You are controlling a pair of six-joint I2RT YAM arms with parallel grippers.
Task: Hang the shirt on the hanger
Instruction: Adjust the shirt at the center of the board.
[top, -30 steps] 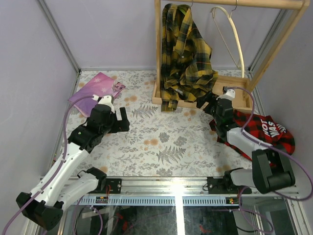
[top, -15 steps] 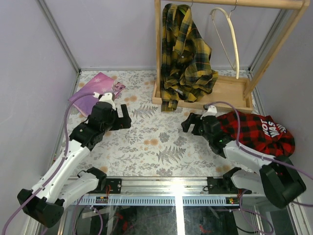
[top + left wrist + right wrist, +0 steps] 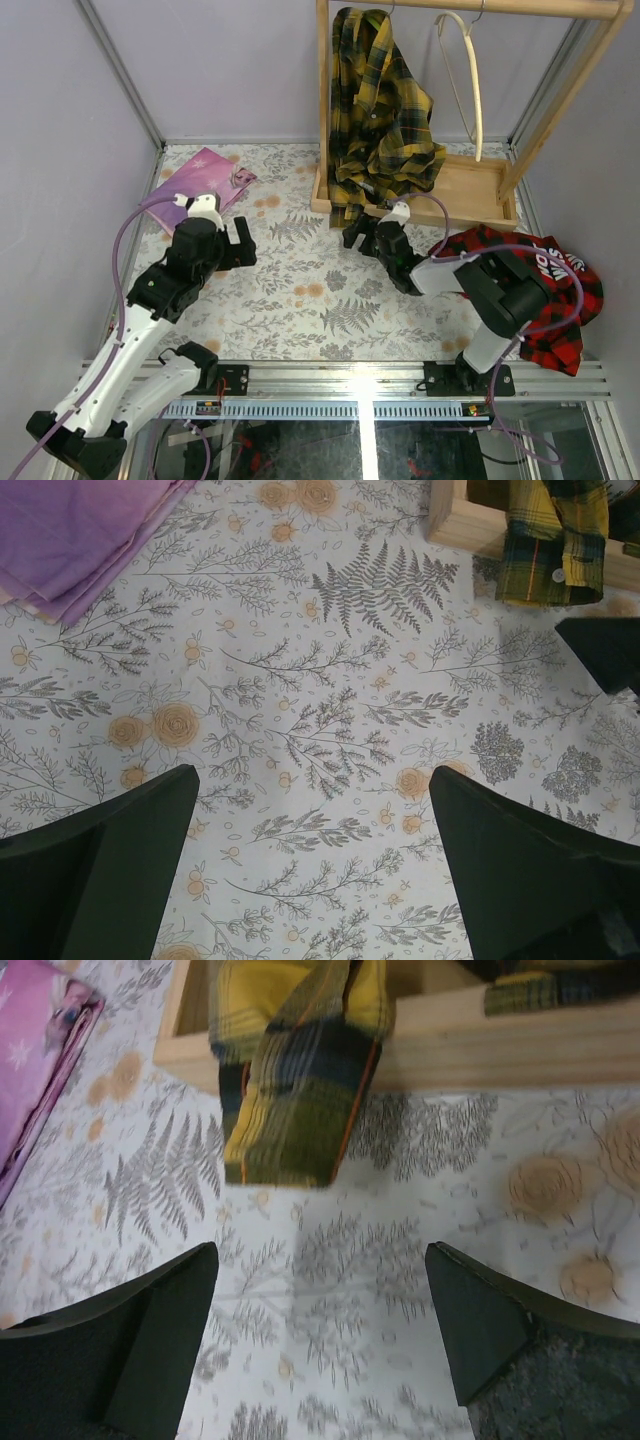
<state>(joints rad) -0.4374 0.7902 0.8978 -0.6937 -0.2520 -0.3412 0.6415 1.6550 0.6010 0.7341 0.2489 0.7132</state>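
Note:
The yellow-and-black plaid shirt [image 3: 380,110] hangs from the wooden rail at the back, its hem and a sleeve end draped over the rack's base. The sleeve end shows in the left wrist view [image 3: 555,530] and the right wrist view [image 3: 300,1100]. The pale yellow-green hanger does not show; cloth hides whatever carries the shirt. My right gripper [image 3: 357,235] is open and empty, low over the table just in front of the sleeve end [image 3: 320,1255]. My left gripper [image 3: 240,243] is open and empty over the floral table [image 3: 312,780].
A cream curved hanger [image 3: 470,70] hangs on the rail to the right of the shirt. The wooden rack base [image 3: 470,190] stands at the back. A red-and-black plaid garment [image 3: 540,280] lies at the right, a purple cloth [image 3: 195,180] at the back left.
My right arm has swung left to the spot below the shirt's sleeve end. More of the red garment shows. My left arm has drawn slightly left.

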